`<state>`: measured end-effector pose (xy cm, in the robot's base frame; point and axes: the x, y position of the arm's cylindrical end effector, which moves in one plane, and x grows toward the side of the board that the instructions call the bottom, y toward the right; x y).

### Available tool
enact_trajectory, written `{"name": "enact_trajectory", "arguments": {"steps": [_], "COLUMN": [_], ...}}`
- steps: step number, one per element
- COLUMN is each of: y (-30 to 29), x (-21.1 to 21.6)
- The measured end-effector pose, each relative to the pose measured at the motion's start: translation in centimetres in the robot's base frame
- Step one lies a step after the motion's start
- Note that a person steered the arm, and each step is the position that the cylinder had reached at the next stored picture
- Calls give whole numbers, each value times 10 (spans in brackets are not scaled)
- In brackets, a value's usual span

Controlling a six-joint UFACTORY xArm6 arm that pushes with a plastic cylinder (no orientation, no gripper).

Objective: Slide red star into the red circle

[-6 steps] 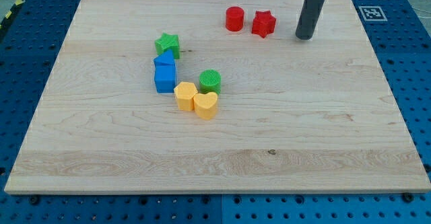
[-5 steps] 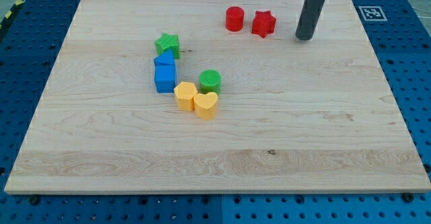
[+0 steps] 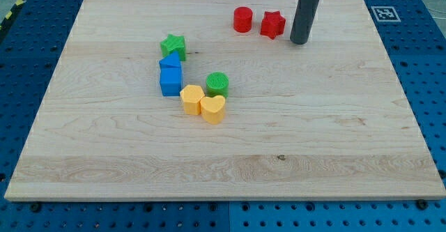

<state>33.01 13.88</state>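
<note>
No pincer shows — only a dark rod, so whether anything is spread or pressed together cannot be told. My tip rests on the tabletop just to the view's right of the red star, near it, with contact unclear. The red star sits near the view's top edge, just right of the red circle, a small gap between them. It has no long axis; one point aims toward the view's bottom.

One green star, two blue blocks touching, one green cylinder, one yellow hexagon and one yellow heart cluster left of centre — eight blocks in all.
</note>
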Motion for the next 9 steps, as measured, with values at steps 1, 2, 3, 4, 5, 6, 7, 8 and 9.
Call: {"name": "enact_trajectory", "arguments": {"steps": [1, 2, 3, 4, 5, 6, 7, 8, 9], "y": [0, 0, 0, -10, -21, -43, -49, -49, -39], "x": [0, 0, 0, 0, 0, -6, -13, -13, -6]}}
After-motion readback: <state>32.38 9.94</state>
